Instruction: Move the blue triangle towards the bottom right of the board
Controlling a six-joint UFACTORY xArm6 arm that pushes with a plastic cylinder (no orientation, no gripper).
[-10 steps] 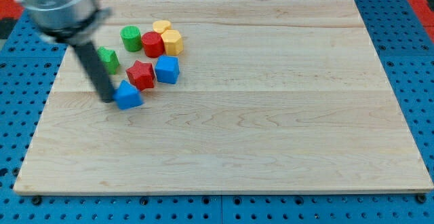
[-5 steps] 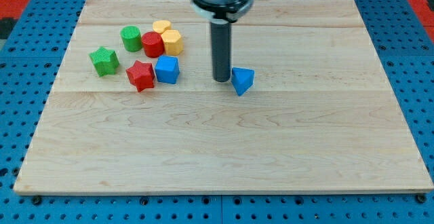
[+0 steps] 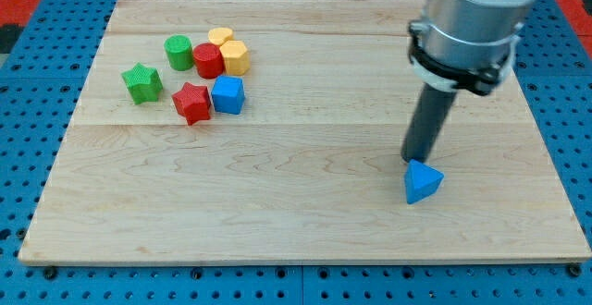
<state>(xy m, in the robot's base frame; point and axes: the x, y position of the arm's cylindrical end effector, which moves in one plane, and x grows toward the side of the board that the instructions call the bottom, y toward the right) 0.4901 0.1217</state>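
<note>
The blue triangle [image 3: 423,182] lies on the wooden board [image 3: 305,222] in its lower right part. My tip [image 3: 413,157] rests just above the triangle's upper left corner, touching it or nearly so. The rod rises from there up to the arm's grey body at the view's top right.
A cluster sits at the board's upper left: a green star [image 3: 141,83], a green cylinder [image 3: 178,52], a red cylinder [image 3: 207,60], two yellow blocks [image 3: 230,52], a red star [image 3: 192,102] and a blue cube-like block [image 3: 228,94]. Blue pegboard surrounds the board.
The blue triangle has slid from the left cluster across the board to the lower right. My tip has followed it right and down, staying on its upper left side.
</note>
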